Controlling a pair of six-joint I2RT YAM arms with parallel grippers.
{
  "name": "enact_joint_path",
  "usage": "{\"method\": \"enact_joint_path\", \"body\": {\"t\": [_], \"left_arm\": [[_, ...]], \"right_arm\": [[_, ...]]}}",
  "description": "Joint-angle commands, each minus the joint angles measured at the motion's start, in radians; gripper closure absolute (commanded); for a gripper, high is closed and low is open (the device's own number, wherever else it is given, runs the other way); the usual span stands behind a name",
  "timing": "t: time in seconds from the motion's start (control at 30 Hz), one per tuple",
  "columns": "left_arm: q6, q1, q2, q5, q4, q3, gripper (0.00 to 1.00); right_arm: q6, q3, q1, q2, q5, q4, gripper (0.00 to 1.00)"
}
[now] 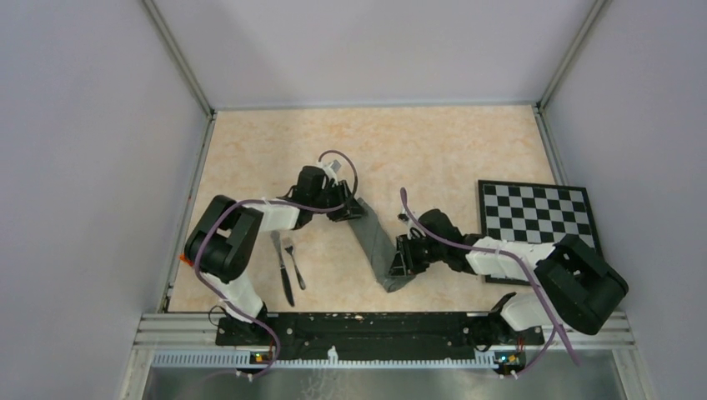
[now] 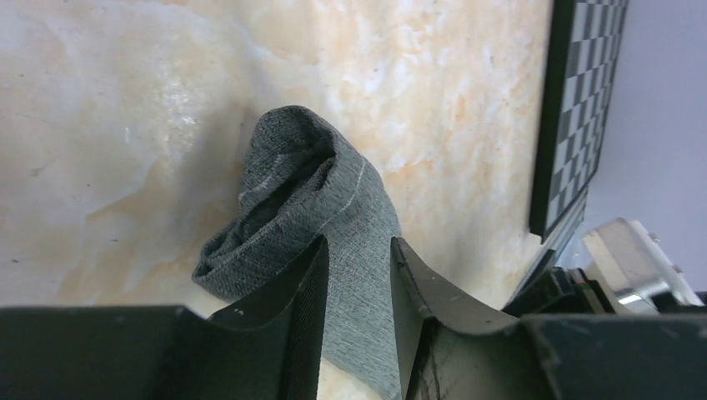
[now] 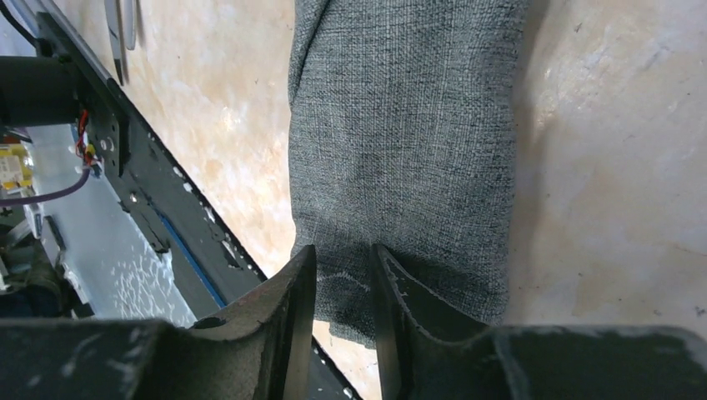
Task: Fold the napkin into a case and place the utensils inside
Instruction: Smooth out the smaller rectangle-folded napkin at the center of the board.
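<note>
Centrally, the napkin (image 1: pixel 379 246), folded into a narrow strip, is straddled at its upper end by the left jaws and at its lower end by the right jaws, probably for straightening. Whether it is pinched cannot be told. The knife (image 1: pixel 282 267) and fork (image 1: pixel 293 260) are kept clear at lower left.

You're looking down over the whole table (image 1: pixel 450 150) from high behind; each wrist camera is peering close at one end of the napkin (image 1: pixel 374 244), which all views are sharing.
</note>
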Motion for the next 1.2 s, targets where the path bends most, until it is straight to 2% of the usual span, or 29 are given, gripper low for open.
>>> {"method": "enact_joint_path", "body": {"t": [0.0, 0.2, 0.27, 0.37, 0.6, 0.73, 0.97, 1.07, 1.17], "left_arm": [[0.069, -0.013, 0.024, -0.045, 0.0, 0.06, 0.61], [0.148, -0.021, -0.075, -0.028, -0.144, 0.151, 0.52], [0.146, -0.019, -0.091, -0.007, -0.165, 0.174, 0.5], [0.13, -0.017, -0.071, 0.008, -0.159, 0.194, 0.49], [0.113, -0.016, 0.101, 0.005, -0.119, 0.218, 0.52], [0.147, -0.016, 0.175, -0.036, -0.141, 0.26, 0.53], [0.217, -0.014, 0.156, -0.023, -0.232, 0.329, 0.52], [0.216, -0.015, 0.111, 0.004, -0.242, 0.324, 0.51], [0.212, -0.015, 0.047, 0.007, -0.251, 0.307, 0.49]], "right_arm": [[0.014, -0.043, 0.017, -0.022, 0.042, 0.027, 0.67], [-0.024, 0.091, 0.017, -0.148, 0.044, -0.143, 0.6], [-0.009, 0.108, 0.018, -0.154, 0.004, -0.125, 0.59], [0.053, 0.062, 0.02, -0.133, -0.061, -0.009, 0.6], [0.136, -0.11, 0.044, -0.07, -0.091, 0.235, 0.7], [0.106, -0.129, 0.06, -0.045, -0.059, 0.219, 0.73], [0.075, -0.043, 0.068, -0.177, -0.04, 0.059, 0.72], [0.087, -0.038, 0.069, -0.169, -0.06, 0.089, 0.71], [0.108, -0.055, 0.082, -0.091, -0.076, 0.177, 0.71]]}}
